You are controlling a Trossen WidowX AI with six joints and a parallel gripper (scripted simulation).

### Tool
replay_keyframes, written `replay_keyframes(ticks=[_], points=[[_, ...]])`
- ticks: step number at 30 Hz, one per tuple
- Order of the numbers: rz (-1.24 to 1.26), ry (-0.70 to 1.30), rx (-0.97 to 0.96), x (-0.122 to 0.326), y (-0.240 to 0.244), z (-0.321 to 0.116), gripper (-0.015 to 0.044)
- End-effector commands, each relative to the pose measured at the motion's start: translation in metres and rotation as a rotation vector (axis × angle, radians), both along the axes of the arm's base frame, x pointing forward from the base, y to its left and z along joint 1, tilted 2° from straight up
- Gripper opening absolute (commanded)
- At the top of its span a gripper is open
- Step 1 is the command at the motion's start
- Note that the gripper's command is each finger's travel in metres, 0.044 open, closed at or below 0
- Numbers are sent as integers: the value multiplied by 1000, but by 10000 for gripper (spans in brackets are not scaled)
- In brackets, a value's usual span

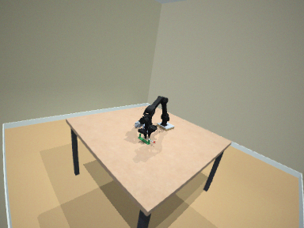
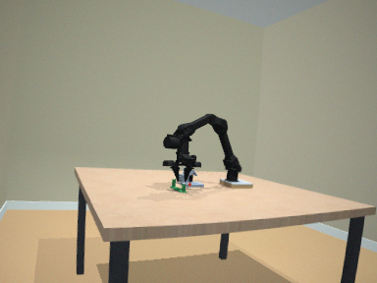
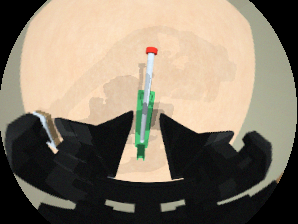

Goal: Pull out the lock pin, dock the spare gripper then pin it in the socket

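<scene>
The lock pin, a pale rod (image 3: 149, 75) with a red head (image 1: 154, 142) (image 2: 189, 185) (image 3: 151, 50), lies lengthwise over the green cradle (image 1: 143, 139) (image 2: 178, 189) (image 3: 140, 107). My gripper (image 1: 147, 137) (image 2: 182, 181) (image 3: 147, 114) is partly open and points down over the cradle, with a fingertip on each side of the pin's shaft in the wrist view; nothing is seen gripped. A blue-grey object (image 1: 138, 124), seemingly the spare gripper, is behind my gripper. A pale blue plate (image 2: 197, 185), seemingly the mount's base, shows behind the cradle. The socket cannot be made out.
The arm's base plate (image 1: 166, 126) (image 2: 237, 184) is at the back right of the wooden table (image 1: 158, 174) (image 2: 275, 208). The blue-grey parts stand close behind the fingers. Arm shadows fall across the table around the cradle.
</scene>
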State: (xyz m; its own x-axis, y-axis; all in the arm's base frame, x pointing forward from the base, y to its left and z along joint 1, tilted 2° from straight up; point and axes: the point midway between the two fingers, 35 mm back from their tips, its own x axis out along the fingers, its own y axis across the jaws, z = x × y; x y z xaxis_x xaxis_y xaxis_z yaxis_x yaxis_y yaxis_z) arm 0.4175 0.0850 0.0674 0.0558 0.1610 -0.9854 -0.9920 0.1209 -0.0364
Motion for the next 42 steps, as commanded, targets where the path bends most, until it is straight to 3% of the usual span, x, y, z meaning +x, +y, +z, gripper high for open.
replay_keyframes(ticks=[1,22,29,42], points=[[-4,8,-4,-1,0,-10,180],[-4,8,-4,-2,0,-32,180],[-4,8,-4,-2,0,-32,0],[-2,8,-2,-2,0,-25,0]])
